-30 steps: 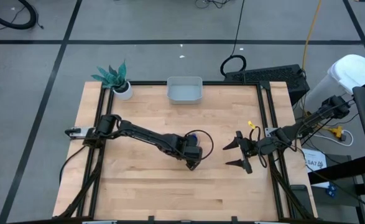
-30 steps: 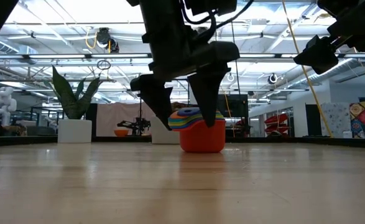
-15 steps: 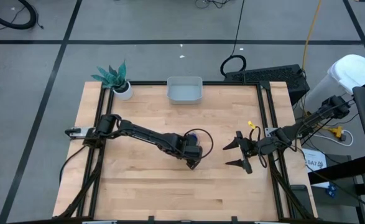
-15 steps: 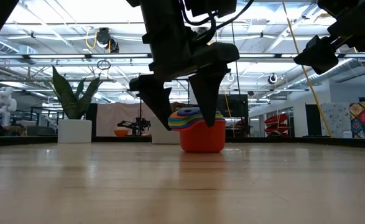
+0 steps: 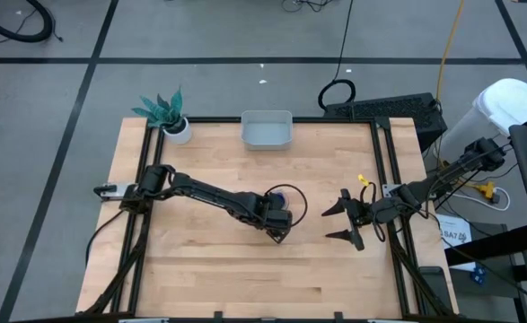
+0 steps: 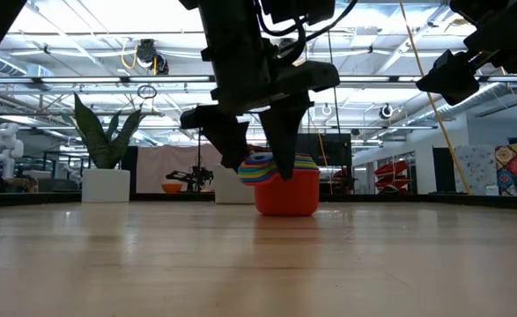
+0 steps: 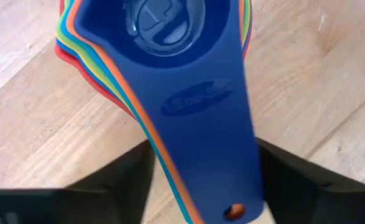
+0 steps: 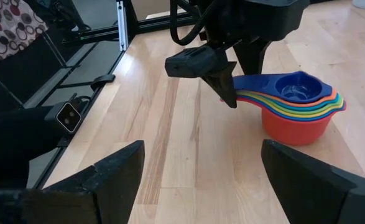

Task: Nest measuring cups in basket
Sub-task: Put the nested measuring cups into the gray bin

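High view: my left pincer point(image 5: 279, 226) is mid-table, arm stretched out from the left edge. The nested measuring cups point(image 5: 280, 195) sit just beyond my fingertips, mostly hidden under the wrist. The basket point(image 5: 266, 130) is well away at the far table edge, nothing in it that I can see. A potted plant point(image 5: 166, 112) stands at the far left corner. My right pincer point(image 5: 341, 222) waits near the right edge, well apart from the cups, fingers spread wide.

Low view: my left pincer point(image 6: 253, 151) is down over the stack. The cups point(image 6: 286, 187) stand on the table, red at the bottom, coloured rims layered above. My two fingers straddle the handle side at rim height, narrow gap between them. Contact: can't tell from here.

Left wrist view: the dark blue handle point(image 7: 207, 124) runs straight between my fingers point(image 7: 126, 180), the other colours fanned beneath it. Fingers sit close on both sides of the handles. Clamped or not, can't tell.

Right wrist view: my right fingers point(image 8: 117, 171) stand apart, holding nothing. The stack point(image 8: 294, 109) is across the table with my left pincer point(image 8: 229, 93) at its handles.
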